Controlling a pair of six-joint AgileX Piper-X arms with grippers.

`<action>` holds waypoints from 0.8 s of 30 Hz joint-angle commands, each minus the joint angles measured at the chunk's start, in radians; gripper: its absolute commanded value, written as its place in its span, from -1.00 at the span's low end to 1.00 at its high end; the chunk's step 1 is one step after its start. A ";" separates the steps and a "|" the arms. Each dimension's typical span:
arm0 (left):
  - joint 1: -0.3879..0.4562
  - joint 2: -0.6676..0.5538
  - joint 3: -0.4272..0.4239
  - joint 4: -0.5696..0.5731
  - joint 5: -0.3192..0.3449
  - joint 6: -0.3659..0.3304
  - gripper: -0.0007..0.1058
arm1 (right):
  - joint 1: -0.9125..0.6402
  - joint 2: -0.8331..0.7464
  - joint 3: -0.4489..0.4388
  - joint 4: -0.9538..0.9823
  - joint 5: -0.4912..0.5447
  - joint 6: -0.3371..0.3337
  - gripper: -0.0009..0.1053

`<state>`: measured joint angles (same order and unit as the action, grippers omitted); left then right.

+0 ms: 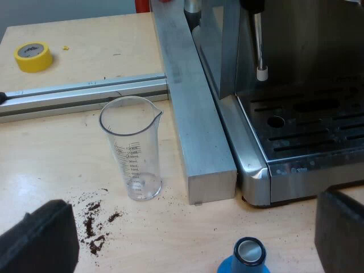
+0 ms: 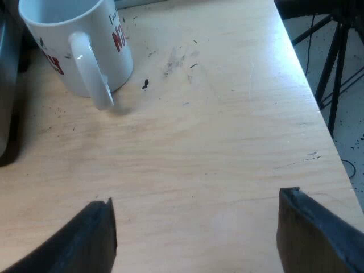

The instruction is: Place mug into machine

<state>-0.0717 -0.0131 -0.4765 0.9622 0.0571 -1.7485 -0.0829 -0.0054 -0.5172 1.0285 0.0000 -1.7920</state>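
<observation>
The right tool (image 2: 198, 199) is wide open and empty over the counter (image 2: 216, 131). Farther off, the mug (image 2: 74, 45) stands on the counter, handle toward the tool. A crooked grab could knock it over. The left tool (image 1: 193, 207) is open too, by the machine (image 1: 307, 142).

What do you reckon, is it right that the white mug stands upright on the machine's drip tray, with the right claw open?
Not quite. The white mug stands upright on the wooden table, not on the drip tray; the right wrist view shows it. The right claw is open.
</observation>
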 commanded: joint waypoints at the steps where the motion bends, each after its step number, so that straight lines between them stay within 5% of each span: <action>1: 0.002 -0.139 0.001 -0.020 0.018 0.002 0.61 | -0.005 -0.045 -0.006 -0.007 0.000 0.001 0.18; 5: -0.003 -0.125 0.001 -0.022 0.112 0.002 0.61 | -0.005 -0.041 -0.014 -0.013 0.000 0.001 0.18; 9: -0.048 -0.077 -0.027 -0.026 0.131 0.002 0.61 | 0.004 0.018 -0.089 0.038 -0.005 0.001 0.18; 18: -0.249 0.030 -0.066 -0.085 0.254 0.002 0.61 | 0.139 0.149 -0.200 0.059 -0.006 -0.046 0.18; 24: -0.372 0.101 -0.036 -0.195 0.416 0.043 0.61 | 0.205 0.211 -0.213 0.043 -0.046 -0.046 0.18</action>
<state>-0.4328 0.0811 -0.5157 0.7937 0.4453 -1.7132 0.1195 0.2061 -0.7229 1.0800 -0.0343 -1.8245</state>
